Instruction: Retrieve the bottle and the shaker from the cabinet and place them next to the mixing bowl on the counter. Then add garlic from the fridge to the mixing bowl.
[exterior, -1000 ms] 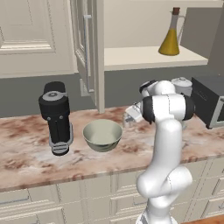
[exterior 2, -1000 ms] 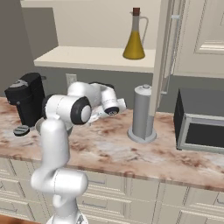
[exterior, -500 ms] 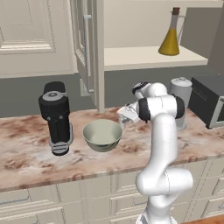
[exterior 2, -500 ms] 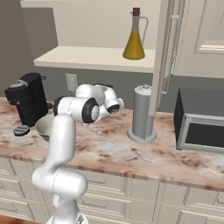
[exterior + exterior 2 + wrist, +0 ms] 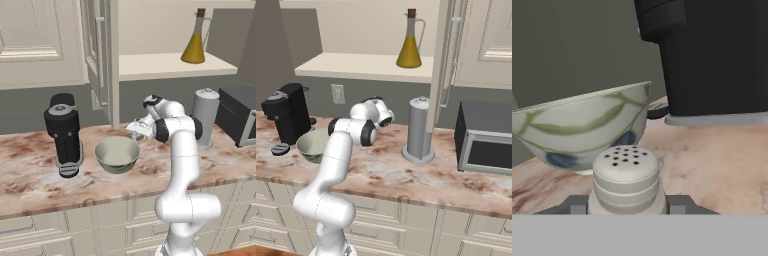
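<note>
The left base view looks forward and down from behind the arm, which rises at lower right; the right base view does likewise, arm at lower left. Both share the mixing bowl (image 5: 117, 154) (image 5: 313, 145), the counter (image 5: 30, 181) (image 5: 406, 175) and the bottle (image 5: 194, 38) (image 5: 409, 42). The hand view sits low and close, facing the bowl (image 5: 582, 127) level across the counter

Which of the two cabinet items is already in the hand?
The shaker, gripped by the hand beside the mixing bowl; the oil bottle still stands on the cabinet shelf.
</note>
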Motion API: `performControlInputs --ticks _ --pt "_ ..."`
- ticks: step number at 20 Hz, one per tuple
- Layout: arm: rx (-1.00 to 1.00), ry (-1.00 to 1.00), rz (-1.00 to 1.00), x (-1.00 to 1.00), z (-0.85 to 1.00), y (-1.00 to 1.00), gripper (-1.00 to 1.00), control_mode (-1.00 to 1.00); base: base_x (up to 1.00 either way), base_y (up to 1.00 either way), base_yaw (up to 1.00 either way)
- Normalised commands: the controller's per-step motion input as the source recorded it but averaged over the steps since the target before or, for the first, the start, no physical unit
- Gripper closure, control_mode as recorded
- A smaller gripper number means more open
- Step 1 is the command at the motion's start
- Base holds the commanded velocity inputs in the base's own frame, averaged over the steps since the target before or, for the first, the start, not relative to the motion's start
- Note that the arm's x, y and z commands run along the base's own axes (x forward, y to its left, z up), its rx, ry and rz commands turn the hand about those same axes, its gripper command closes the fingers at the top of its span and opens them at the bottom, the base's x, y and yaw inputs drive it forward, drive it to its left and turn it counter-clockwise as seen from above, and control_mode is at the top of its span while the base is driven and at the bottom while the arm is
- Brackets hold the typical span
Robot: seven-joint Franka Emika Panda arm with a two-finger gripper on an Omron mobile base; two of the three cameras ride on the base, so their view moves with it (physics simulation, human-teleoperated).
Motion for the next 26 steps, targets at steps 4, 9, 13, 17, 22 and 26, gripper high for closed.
performControlInputs --ticks 4,9,13,17,22,26 --pt "0.00 0.00 0.06 0.48 -0.36 0.00 1.00 -1.00 0.00 0.00 0.00" --pt "0.00 -0.06 0.01 0.36 -0.34 0.00 1.00 -1.00 0.00 0.00 0.00" --pt "0.00 0.00 -0.08 0.07 -0.39 0.13 1.00 -1.00 0.00 0.00 0.00" --pt "0.00 0.00 -0.09 0.00 -0.43 0.30 1.00 -1.00 0.00 0.00 0.00" --pt "0.03 -0.14 -0.04 -0.17 -0.20 0.24 1.00 -1.00 0.00 0.00 0.00" --pt "0.06 -0.28 0.00 -0.13 -0.04 0.03 1.00 -1.00 0.00 0.00 0.00"
